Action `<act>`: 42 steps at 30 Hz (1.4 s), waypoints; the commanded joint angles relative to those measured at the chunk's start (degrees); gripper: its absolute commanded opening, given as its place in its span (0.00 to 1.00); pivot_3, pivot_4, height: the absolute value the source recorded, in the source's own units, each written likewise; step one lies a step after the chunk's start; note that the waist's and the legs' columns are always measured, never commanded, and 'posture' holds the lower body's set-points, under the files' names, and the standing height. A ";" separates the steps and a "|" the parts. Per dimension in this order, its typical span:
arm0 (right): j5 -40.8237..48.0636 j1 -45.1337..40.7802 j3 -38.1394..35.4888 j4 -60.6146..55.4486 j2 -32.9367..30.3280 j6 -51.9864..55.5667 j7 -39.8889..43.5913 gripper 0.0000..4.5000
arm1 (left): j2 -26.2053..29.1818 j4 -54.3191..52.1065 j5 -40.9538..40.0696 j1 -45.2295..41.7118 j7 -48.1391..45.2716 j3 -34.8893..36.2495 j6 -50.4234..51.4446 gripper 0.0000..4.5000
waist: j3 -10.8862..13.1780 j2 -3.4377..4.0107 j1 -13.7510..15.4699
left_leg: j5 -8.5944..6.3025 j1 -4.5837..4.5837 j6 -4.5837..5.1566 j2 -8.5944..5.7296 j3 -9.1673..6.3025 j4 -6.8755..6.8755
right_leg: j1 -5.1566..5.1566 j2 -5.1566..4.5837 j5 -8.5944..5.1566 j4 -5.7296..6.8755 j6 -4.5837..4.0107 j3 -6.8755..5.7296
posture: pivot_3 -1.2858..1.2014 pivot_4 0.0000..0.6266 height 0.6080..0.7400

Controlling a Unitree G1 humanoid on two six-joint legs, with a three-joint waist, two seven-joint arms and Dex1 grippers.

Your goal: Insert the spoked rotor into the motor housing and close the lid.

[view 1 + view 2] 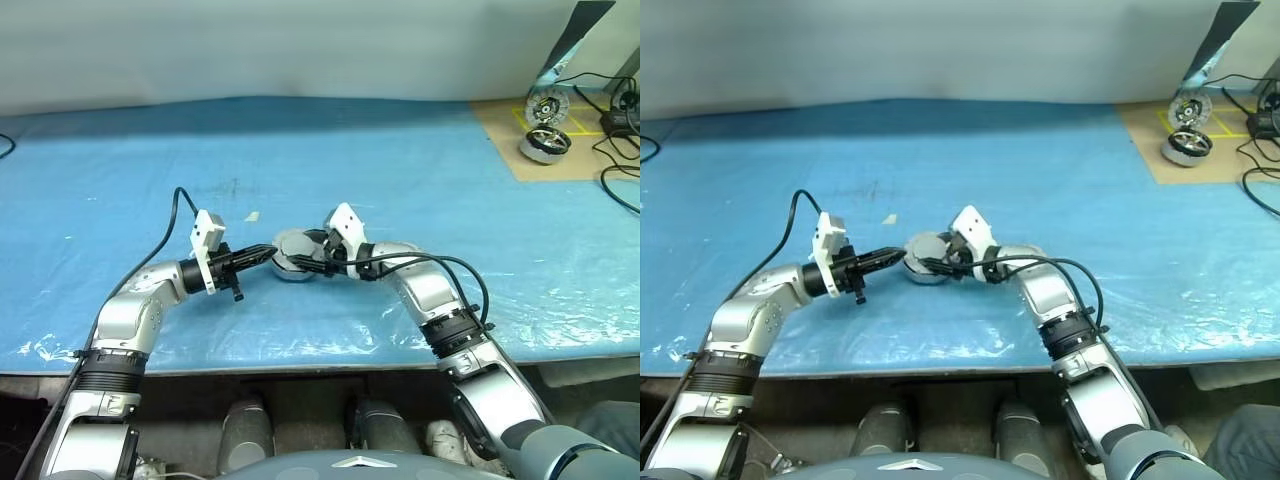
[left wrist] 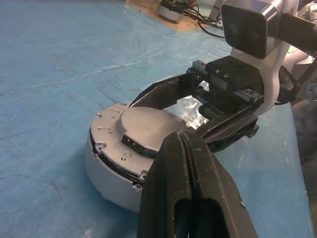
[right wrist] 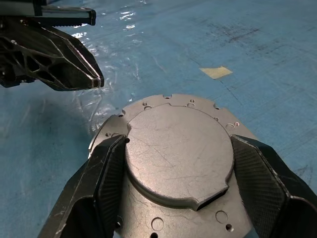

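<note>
lid (image 3: pixel 179 148) on motor housing (image 2: pixel 111 171) | left gripper (image 1: pixel 268 253) left | right gripper (image 3: pixel 173 186) straddling it

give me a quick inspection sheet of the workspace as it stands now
surface: blue sheet over the table, wrinkled at the near edge
job's things: motor housing on the sheet, lid down over it; rotor not visible
clutter: tape scrap near the housing
grippers: left gripper shut, tip at the housing's edge; right gripper with fingers either side of the lid's raised disc
cables: black cables at far right
surroundings: tan board with spare motor and upright disc
</note>
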 commanded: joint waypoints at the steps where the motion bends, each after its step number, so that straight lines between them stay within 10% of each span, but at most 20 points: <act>1: -0.54 -1.53 -0.25 0.79 0.05 -0.85 -0.25 0.66 | 0.48 -0.26 0.26 -0.70 -0.55 0.56 -1.11 0.00 | 0.02 -0.01 -0.03 | 0.00 -0.15 -0.01 0.01 0.01 0.02 | -0.12 0.04 0.02 0.02 0.02 -0.04 | 0.52 0.24 1.00; 42: 0.89 -9.45 6.07 -4.43 -4.22 11.96 10.71 0.66 | 3.52 10.35 6.41 -1.99 -7.36 -3.48 -5.40 0.00 | 0.60 -0.30 0.71 | -0.08 -0.94 -0.16 0.09 -0.21 1.07 | -0.54 0.15 0.12 0.82 -0.07 -0.57 | 0.52 0.24 1.00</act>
